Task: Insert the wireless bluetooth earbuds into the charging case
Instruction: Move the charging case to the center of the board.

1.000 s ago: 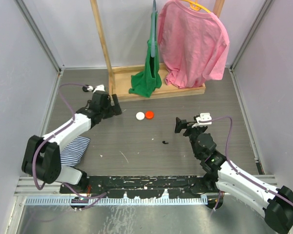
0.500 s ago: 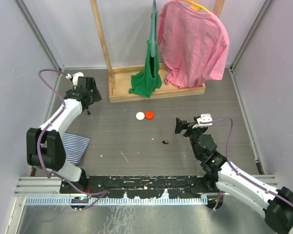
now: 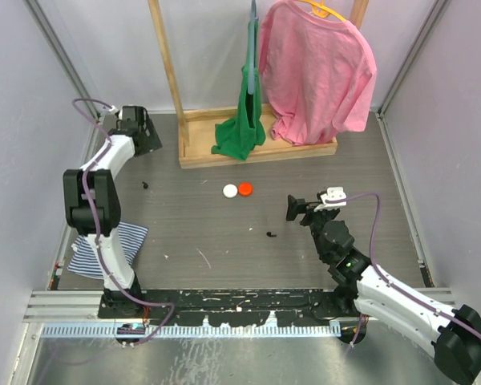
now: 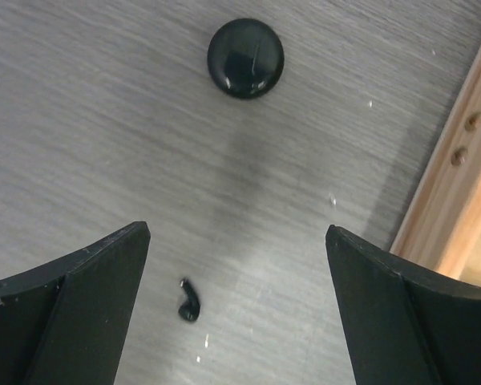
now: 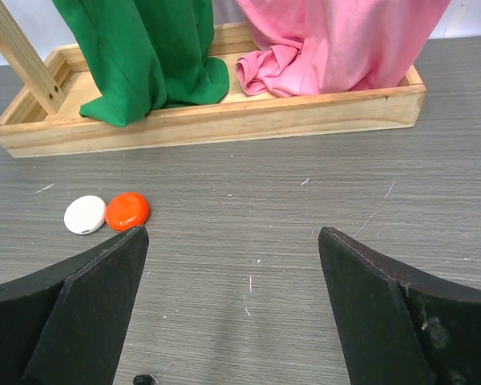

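One small black earbud point(image 4: 188, 301) lies on the grey table, low between the fingers of my left gripper point(image 4: 236, 305), which is open and holds nothing. Beyond it sits a round glossy black charging case point(image 4: 245, 58), lid shut. In the top view the left gripper point(image 3: 138, 131) reaches to the far back left, the earbud point(image 3: 147, 185) lies nearer than it, and the case is hidden. A second earbud point(image 3: 271, 234) lies mid-table, just left of and nearer than my open, empty right gripper point(image 3: 301, 207); the right wrist view shows it point(image 5: 144, 379) at the bottom edge.
A white disc point(image 3: 230, 191) and an orange disc point(image 3: 245, 189) lie side by side mid-table. A wooden rack base point(image 3: 256, 151) at the back carries a green cloth point(image 3: 240, 128) and a pink shirt point(image 3: 317, 68). A striped cloth point(image 3: 104, 249) lies near the left arm's base.
My left arm has swung from the left middle of the table out to the far back left, uncovering the left earbud. The right arm has stayed put.
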Robot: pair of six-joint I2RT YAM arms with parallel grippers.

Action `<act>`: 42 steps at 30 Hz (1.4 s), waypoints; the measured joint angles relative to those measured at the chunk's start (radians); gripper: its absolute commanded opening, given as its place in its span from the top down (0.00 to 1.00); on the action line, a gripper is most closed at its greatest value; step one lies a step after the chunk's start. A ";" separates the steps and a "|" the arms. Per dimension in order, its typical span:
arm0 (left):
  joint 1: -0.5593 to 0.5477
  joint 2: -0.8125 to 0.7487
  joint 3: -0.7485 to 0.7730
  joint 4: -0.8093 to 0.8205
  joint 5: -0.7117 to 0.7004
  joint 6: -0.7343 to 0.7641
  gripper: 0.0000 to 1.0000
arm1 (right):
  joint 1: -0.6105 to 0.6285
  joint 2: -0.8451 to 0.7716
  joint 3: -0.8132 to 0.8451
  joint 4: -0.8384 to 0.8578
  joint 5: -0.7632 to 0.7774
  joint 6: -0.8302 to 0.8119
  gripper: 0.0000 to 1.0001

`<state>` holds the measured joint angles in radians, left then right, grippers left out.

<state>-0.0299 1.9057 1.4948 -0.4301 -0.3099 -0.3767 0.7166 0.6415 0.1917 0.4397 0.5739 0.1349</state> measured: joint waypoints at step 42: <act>0.111 0.438 0.401 -0.006 0.203 0.150 0.63 | 0.000 0.146 0.028 -0.014 -0.068 -0.002 0.07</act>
<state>0.0807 2.3432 1.8957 -0.4362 -0.1074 -0.2268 0.7166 0.7879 0.2195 0.4252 0.5056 0.1329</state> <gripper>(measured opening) 0.506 0.932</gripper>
